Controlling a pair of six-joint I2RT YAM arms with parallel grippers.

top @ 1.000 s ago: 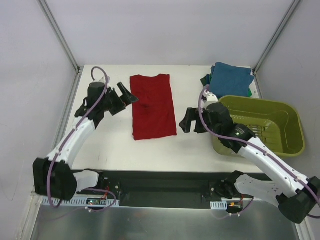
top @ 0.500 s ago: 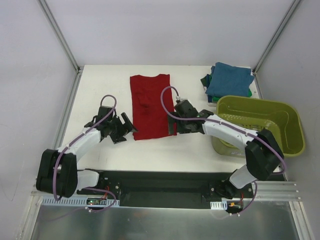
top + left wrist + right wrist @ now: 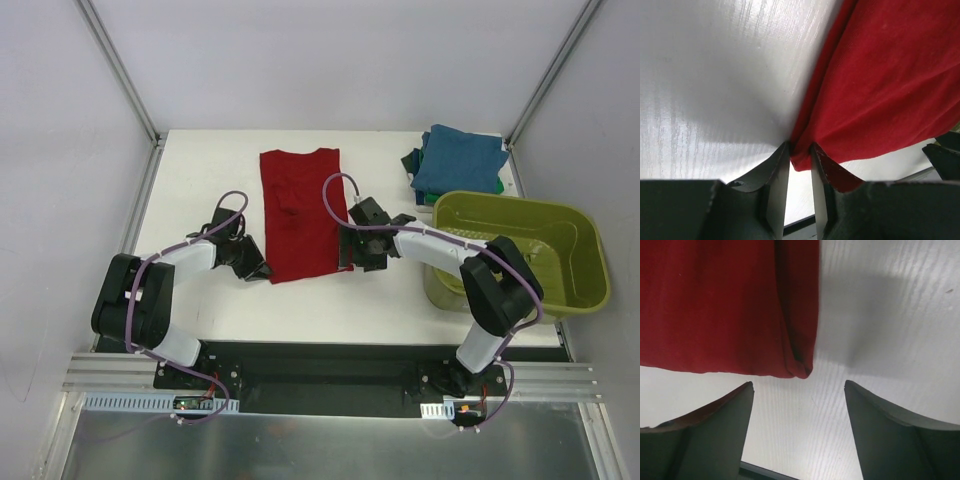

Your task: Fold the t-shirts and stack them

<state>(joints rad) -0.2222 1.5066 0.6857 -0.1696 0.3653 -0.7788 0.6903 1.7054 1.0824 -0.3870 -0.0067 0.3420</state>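
1. Left wrist view showed the left gripper (image 3: pixel 800 146) narrow, pinching the near-left corner of the red shirt (image 3: pixel 880 85), which lay flat on the table (image 3: pixel 715 75).
2. The right gripper (image 3: pixel 798 382) stood wide, with the near-right corner just ahead of its fingers, untouched.
3. It probably needed to advance and catch every layer, so both could lift evenly.

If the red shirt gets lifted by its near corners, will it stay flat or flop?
Probably flops and weighs little: the red shirt is thin cloth with soft rolled edges. Its folded layers might separate unless pinched together.
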